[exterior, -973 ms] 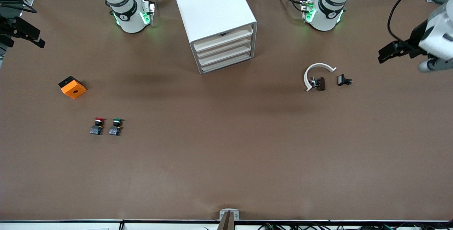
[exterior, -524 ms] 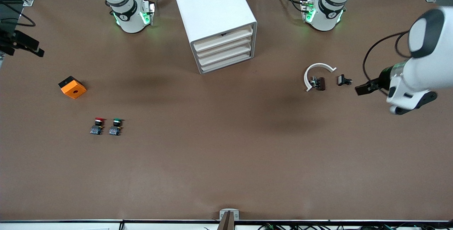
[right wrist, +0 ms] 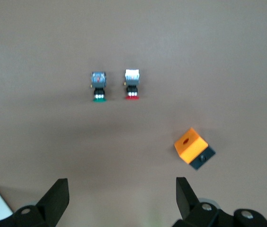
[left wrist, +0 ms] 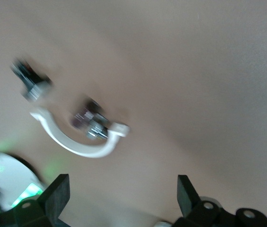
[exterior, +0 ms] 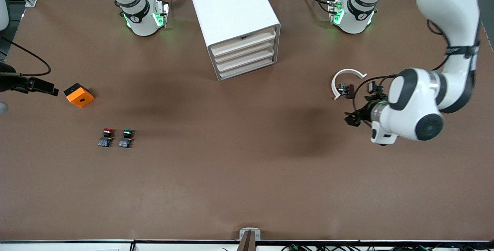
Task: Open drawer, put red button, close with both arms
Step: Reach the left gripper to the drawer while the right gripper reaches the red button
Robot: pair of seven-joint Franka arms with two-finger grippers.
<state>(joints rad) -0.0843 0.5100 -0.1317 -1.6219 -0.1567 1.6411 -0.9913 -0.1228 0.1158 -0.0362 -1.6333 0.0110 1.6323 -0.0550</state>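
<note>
The white cabinet (exterior: 231, 15) stands between the arms' bases, with its cream drawers (exterior: 244, 56) all pushed in. The red button (exterior: 108, 136) sits toward the right arm's end of the table, beside a green-capped twin (exterior: 126, 137). The right wrist view shows both, red button (right wrist: 132, 85) and green one (right wrist: 99, 86). My right gripper (exterior: 43, 87) hovers at the table's edge beside the orange box (exterior: 79, 95). Its fingers (right wrist: 57, 196) stand open and empty. My left gripper (exterior: 353, 119) hangs open and empty over bare table, by the white curved piece (exterior: 343, 80).
Two small dark parts (exterior: 349, 90) (exterior: 373, 87) lie by the curved piece (left wrist: 76, 141). The orange box (right wrist: 192, 147) lies farther from the front camera than the buttons. The left arm's big elbow (exterior: 415, 106) hangs over its end of the table.
The left arm has swung in from the table's end and come down near the white curved piece. The right gripper has drifted toward the orange box. Nothing on the table has moved.
</note>
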